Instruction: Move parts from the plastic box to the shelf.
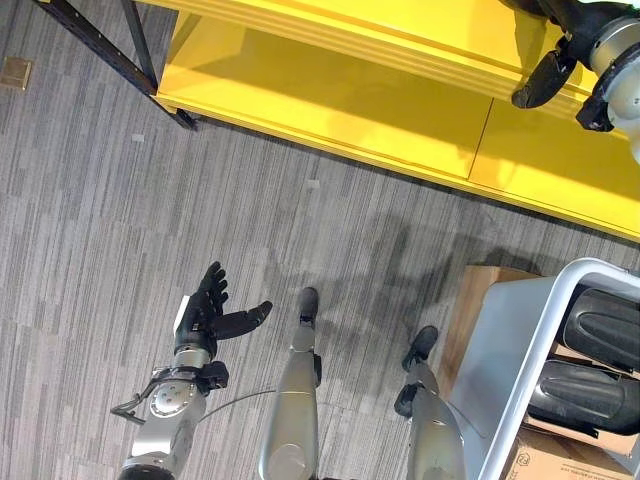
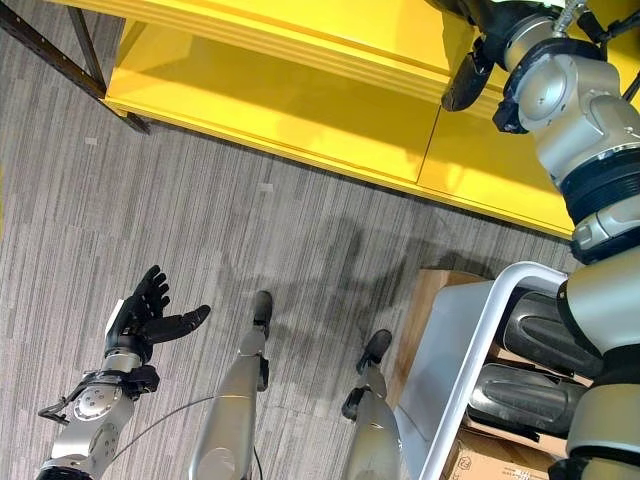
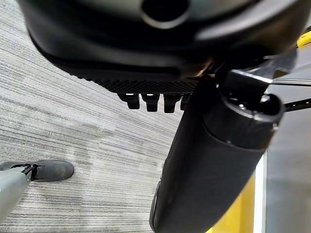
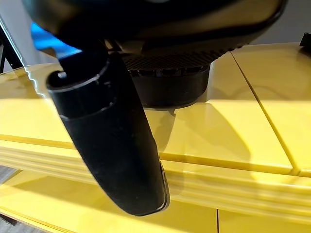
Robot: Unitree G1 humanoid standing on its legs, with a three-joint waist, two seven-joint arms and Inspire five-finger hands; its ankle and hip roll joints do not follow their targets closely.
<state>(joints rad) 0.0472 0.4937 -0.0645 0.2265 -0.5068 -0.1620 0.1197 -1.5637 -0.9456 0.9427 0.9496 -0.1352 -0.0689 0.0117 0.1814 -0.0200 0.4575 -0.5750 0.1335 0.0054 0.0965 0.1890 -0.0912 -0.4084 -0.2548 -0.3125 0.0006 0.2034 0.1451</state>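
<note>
Right eye view: the right hand is raised over the yellow shelf, its finger state not to be told. The parts lie in the box well below and behind it, nearer this arm. The left hand is held open and empty, far to the other side.

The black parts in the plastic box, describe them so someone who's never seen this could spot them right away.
Start at the long yellow shelf across the top, then drop to the floor's lower right corner, where a white-rimmed plastic box stands. Inside lie two black parts, side by side, ribbed and rounded, unlike the flat brown cardboard beside them.
</note>
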